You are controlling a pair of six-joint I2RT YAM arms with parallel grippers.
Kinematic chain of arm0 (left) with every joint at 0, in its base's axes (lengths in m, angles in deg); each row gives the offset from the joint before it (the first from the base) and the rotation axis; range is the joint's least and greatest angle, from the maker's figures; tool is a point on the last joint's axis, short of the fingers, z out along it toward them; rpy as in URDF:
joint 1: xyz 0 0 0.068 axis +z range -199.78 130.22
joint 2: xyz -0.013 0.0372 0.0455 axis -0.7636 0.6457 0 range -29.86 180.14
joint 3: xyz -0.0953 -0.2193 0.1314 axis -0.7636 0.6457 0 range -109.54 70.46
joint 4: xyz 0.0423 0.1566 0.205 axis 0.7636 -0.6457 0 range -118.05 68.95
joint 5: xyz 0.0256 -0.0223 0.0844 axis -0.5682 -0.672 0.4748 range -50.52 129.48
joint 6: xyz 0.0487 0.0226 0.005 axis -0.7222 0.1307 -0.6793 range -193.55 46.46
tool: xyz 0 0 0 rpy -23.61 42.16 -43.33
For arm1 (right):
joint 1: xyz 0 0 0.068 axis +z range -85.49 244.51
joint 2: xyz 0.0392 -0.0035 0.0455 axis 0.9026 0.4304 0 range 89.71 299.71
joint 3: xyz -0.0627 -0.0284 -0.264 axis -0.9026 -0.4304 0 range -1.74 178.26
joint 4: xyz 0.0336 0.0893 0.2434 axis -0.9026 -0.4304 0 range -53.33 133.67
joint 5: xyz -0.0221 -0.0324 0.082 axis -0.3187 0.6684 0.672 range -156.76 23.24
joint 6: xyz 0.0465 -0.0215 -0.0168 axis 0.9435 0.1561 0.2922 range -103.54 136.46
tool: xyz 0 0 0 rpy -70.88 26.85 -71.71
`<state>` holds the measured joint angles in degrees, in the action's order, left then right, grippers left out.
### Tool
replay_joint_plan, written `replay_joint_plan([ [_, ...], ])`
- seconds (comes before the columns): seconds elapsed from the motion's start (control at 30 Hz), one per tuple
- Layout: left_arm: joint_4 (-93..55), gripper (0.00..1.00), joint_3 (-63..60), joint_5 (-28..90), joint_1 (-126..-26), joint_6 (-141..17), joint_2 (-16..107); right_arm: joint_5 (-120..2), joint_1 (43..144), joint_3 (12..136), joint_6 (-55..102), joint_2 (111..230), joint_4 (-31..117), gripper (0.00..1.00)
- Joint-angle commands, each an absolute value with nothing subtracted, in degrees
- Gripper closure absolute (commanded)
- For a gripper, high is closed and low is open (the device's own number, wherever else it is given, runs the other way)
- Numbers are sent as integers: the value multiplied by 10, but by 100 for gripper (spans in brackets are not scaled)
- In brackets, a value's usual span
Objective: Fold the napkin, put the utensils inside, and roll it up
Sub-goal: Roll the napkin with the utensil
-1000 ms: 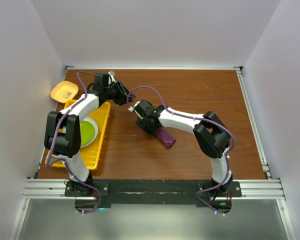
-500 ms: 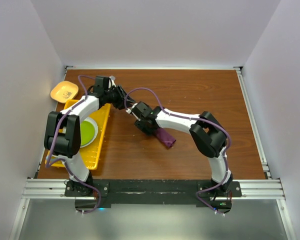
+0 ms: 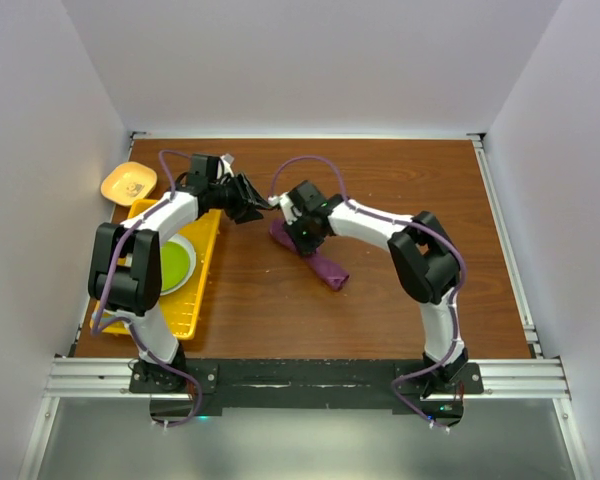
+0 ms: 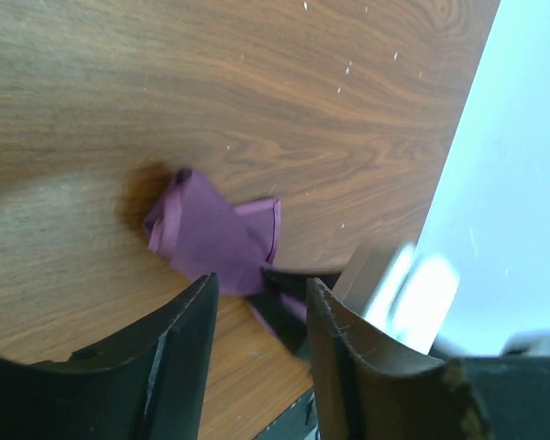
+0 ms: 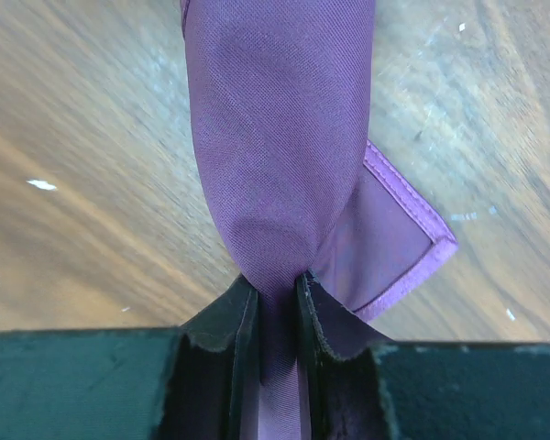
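The plum-purple napkin (image 3: 325, 268) lies bunched in a long strip on the wooden table, also in the left wrist view (image 4: 211, 234). My right gripper (image 3: 296, 230) is shut on the napkin near its middle; in its wrist view the cloth (image 5: 275, 137) is pinched between the two fingers (image 5: 270, 284) and a hemmed corner hangs to the right. My left gripper (image 3: 258, 206) hovers just left of it, open with nothing between its fingers (image 4: 261, 289). The utensils are out of view.
A yellow tray (image 3: 208, 245) holding a green plate (image 3: 176, 262) sits at the left under the left arm. An orange bowl (image 3: 128, 182) stands at the far left corner. White walls enclose the table.
My right gripper has closed on the napkin and swung toward the far side, uncovering the cloth's far-left end. The left gripper has shifted slightly right and opened a little wider.
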<state>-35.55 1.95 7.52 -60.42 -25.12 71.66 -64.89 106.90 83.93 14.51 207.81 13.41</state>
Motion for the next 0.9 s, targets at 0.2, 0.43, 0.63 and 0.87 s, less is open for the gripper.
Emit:
replay_joint_plan([
  [0.2,-477,38,-12,139,-638,-312,697,-192,928,796,267,2142,230,98],
  [0.43,-522,33,-55,214,-707,-223,755,-163,910,796,263,2160,233,97],
  [0.63,-525,32,-93,228,-729,-169,815,-161,908,796,255,2165,235,97],
  [0.87,-582,38,-125,253,-731,-106,871,-170,908,794,260,2163,249,93],
])
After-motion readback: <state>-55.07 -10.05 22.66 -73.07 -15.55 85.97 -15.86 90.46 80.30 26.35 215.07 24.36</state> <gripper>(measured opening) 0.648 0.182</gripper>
